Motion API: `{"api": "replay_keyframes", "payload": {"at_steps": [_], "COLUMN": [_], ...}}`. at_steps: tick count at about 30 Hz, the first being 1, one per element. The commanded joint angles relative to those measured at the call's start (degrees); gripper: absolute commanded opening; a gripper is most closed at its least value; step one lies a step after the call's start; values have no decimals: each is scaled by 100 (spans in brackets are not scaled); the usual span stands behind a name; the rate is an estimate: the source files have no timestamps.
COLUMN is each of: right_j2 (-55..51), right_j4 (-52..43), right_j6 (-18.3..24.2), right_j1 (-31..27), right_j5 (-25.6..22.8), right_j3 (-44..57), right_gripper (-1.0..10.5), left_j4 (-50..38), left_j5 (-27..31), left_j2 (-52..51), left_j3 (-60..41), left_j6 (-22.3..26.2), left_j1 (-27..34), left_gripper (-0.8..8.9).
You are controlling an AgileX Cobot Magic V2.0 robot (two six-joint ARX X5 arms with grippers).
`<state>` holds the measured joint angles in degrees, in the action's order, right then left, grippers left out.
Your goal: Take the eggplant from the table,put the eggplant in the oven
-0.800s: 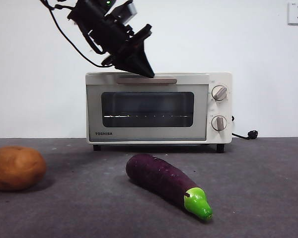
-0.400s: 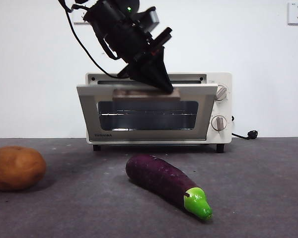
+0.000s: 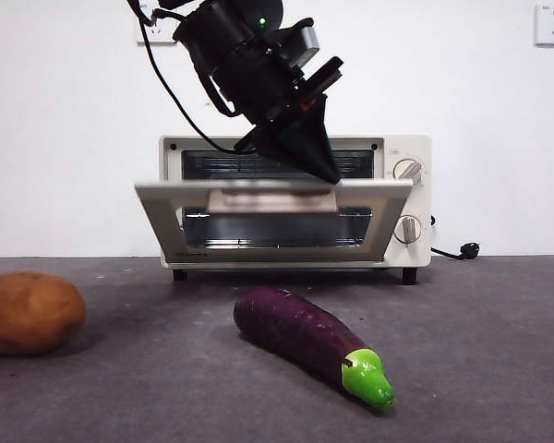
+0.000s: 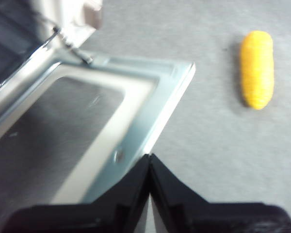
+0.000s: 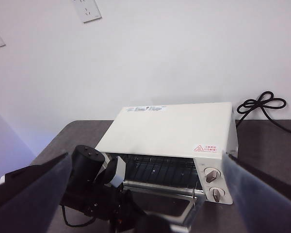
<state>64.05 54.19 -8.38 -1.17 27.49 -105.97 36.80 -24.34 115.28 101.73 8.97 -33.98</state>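
The dark-purple eggplant (image 3: 300,334) lies on the grey table (image 3: 499,351) in front of the cream oven (image 3: 408,198), its green stem cap pointing near-right. The oven door (image 3: 166,220) hangs partly open, tilted outward. My left gripper (image 3: 325,173) comes down from above, shut, with its tip against the door's top edge by the handle; in the left wrist view its jaws (image 4: 149,159) meet at the door's metal rim. My right gripper (image 5: 146,155) is open, held high above the oven (image 5: 174,128) and looking down on it, and holds nothing.
A brown potato (image 3: 30,312) sits on the table at the far left. A yellow corn cob (image 4: 256,68) lies on the table beyond the door's corner. A black power cord (image 3: 463,250) trails right of the oven.
The oven door went from closed to partly open, swinging further outward and down. The left gripper moved right and down with the door's top edge. The eggplant stayed put.
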Motion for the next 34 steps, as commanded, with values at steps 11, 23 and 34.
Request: {"api": "replay_keyframes", "payload": {"at_steps": [11, 23, 34], "right_j2": [-2, 59, 146], "right_j4": [17, 166, 444], "right_j6": [-42, -42, 107], "right_j1": [11, 11, 444], "right_j5": [24, 173, 146], "right_j3": [-28, -28, -28], "right_gripper": [689, 689, 689], "left_j4": [-2, 2, 345], "left_j5": [-118, -66, 695], "left_j2": [22, -1388, -3613], "left_j3": [-70, -70, -70], "left_j6": [20, -116, -133], "left_j1": [-13, 610, 1661], "left_gripper": [-6, -6, -6]}}
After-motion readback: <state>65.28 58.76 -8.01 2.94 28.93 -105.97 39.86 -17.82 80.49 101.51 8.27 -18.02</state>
